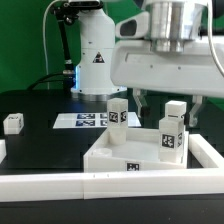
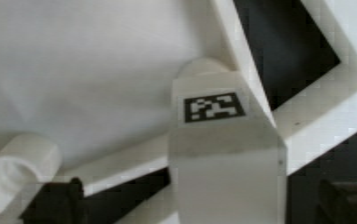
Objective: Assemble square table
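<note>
The gripper (image 1: 169, 104) hangs with its jaws spread wide and holds nothing. In the wrist view its dark fingers (image 2: 59, 202) stand on either side of an upright corner leg (image 2: 219, 130) without touching it. From the exterior view this appears to be the leg at the near right corner of the slab (image 1: 110, 152), though that match is not certain. The slab lies at the front right corner of the black table (image 1: 40, 140), tucked against the border bars (image 1: 60, 185). It also carries a far-left leg (image 1: 118, 113) and a far-right leg. A loose leg (image 1: 13, 122) waits near the table's edge on the exterior view's left, and the marker board (image 1: 85, 120) lies flat just behind the slab. The step in hand looks like seating this corner leg. The next move would call for closing squarely on its flat sides and keeping it plumb, with the fourth leg still to fetch. Every part is matte white plastic, hard and smooth. The legs are blocky and square in section with a crisp black-and-white tag on one face, and the slab is flat with a raised rim.
</note>
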Available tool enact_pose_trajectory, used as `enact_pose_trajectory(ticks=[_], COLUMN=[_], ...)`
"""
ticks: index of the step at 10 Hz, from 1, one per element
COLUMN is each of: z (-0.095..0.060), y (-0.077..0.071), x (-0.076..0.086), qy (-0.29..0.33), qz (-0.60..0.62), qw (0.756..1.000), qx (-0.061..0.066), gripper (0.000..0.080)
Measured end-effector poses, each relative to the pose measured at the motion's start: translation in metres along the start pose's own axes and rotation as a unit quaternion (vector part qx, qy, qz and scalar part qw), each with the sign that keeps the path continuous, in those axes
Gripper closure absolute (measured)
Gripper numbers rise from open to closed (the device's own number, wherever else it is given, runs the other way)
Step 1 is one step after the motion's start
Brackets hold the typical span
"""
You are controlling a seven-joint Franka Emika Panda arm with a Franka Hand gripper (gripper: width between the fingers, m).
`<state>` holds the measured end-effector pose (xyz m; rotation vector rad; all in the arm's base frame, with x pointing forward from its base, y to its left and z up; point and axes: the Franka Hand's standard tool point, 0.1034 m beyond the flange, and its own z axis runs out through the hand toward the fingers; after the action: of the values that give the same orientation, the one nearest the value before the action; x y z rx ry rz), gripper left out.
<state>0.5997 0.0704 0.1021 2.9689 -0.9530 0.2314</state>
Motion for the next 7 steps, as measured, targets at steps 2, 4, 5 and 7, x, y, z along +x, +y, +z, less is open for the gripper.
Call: enact_pose_trajectory(ticks=[2, 4, 5, 7], z=[-0.016, -0.029, -0.030, -0.029], y=[0.019, 0.043, 0.062, 0.076], x=[0.012, 0.038, 0.052, 0.061], qy=[0.000, 0.010, 0.011, 0.012], qz=[-0.063, -0.137, -0.171, -0.158], qw=[0.998, 0.990, 0.985, 0.987], qx=[0.011, 0.022, 0.022, 0.019], gripper=[0.0151, 0.0151, 0.0151, 0.0151])
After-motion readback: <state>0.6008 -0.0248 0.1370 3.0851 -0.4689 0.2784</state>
